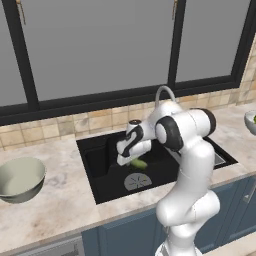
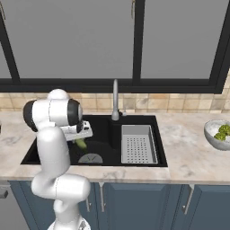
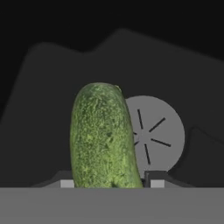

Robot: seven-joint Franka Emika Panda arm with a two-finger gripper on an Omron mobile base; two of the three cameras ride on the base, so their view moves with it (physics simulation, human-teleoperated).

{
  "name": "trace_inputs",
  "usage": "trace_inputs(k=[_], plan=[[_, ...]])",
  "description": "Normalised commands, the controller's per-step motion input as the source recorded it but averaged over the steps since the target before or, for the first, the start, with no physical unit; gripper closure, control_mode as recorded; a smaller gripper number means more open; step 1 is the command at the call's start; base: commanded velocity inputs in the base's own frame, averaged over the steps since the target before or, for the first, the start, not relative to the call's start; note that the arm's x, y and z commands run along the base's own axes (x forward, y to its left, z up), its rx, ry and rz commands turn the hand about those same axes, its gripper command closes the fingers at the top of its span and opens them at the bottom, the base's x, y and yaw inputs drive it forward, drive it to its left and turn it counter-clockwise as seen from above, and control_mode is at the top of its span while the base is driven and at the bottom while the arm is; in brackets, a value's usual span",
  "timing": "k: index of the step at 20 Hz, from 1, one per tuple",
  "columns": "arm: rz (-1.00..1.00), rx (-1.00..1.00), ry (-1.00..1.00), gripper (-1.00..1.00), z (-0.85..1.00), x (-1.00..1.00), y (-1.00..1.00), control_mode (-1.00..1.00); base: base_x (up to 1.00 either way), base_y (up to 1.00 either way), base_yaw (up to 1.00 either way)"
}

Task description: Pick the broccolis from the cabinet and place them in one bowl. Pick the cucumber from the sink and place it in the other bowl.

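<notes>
The cucumber (image 3: 103,135), dark green with a paler end, stands between my gripper's (image 3: 111,183) two fingertips, which press close on its sides. From the base, my gripper (image 1: 131,161) reaches down into the black sink (image 1: 95,150) with the cucumber (image 1: 139,163) under it, just above the round drain (image 1: 137,181). The olive-grey bowl (image 1: 20,180) sits on the counter left of the sink. On the right counter, the whitish bowl (image 2: 218,134) holds the yellow-green broccolis (image 2: 221,131). The cabinet is below the counter.
A curved silver tap (image 2: 115,101) rises behind the sink, and a grey perforated tray (image 2: 138,143) fills its right half. Dark-framed windows run along the wall above a tiled backsplash. Blue drawer units (image 2: 134,202) line the counter's front.
</notes>
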Motion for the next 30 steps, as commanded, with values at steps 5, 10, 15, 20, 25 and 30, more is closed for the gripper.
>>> trace_inputs(k=[5, 10, 15, 20, 25, 30], plan=[[0.02, 0.0, 0.0, 1.0, 0.63, -0.43, 0.07, -1.0, 0.0, 0.0, 0.0], [0.0, 0.0, 0.0, 1.0, 0.91, -0.33, 0.09, -1.0, 0.0, 0.0, 0.0], [0.0, 0.0, 0.0, 1.0, 0.92, -0.34, 0.14, -1.0, 0.0, 0.0, 0.0], [0.0, 0.0, 0.01, 1.0, 0.63, -0.25, 0.14, -1.0, 0.0, 0.0, 0.0], [0.02, 0.05, 0.0, 1.0, 0.39, -0.16, 0.03, -1.0, 0.0, 0.0, 0.0], [0.07, 0.11, -0.07, 1.0, 0.15, -0.22, 0.14, -1.0, 0.0, 0.0, 0.0]])
